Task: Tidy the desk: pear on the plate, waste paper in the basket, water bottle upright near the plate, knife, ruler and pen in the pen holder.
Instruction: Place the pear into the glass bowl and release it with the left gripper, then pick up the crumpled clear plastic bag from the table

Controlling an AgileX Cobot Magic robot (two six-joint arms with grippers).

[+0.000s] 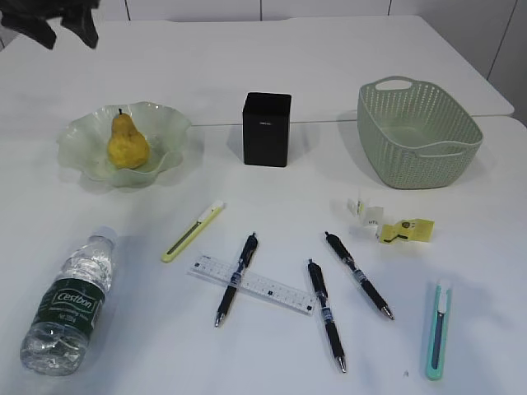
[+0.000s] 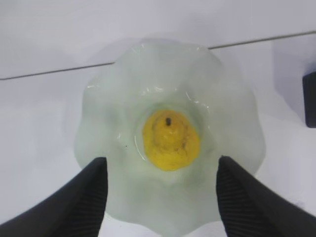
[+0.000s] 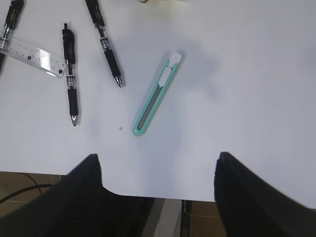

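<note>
exterior view: the pear (image 1: 128,144) stands upright on the pale green wavy-rimmed plate (image 1: 78,132) at the left rear of the white table (image 1: 272,74). the black pen holder (image 1: 267,129) stands at centre rear, and the green woven basket (image 1: 416,136) at right rear. the water bottle (image 1: 70,304) lies on its side at front left, cap toward the plate. a yellow utility knife (image 1: 193,231) lies between plate and ruler. the clear ruler (image 1: 252,284) lies flat, with one black pen (image 1: 236,278) crossing over it; a second pen (image 1: 327,315) touches the ruler's right end and a third pen (image 1: 358,274) lies just right of that. crumpled waste paper (image 1: 366,214) with a yellow tag (image 1: 408,230) lies in front of the basket. a teal utility knife (image 1: 439,329) lies at front right. part of the left arm (image 1: 62,20) shows at top left. left wrist view: the left gripper (image 2: 161,197) hangs directly above the plate and pear, its fingers (image 2: 81,202) spread wide apart and holding nothing. right wrist view: the right gripper (image 3: 158,190) is above the table's front edge, fingers (image 3: 249,195) spread wide and empty, with the teal knife lying ahead of it, apart from the two pens and the ruler end to its left.
</note>
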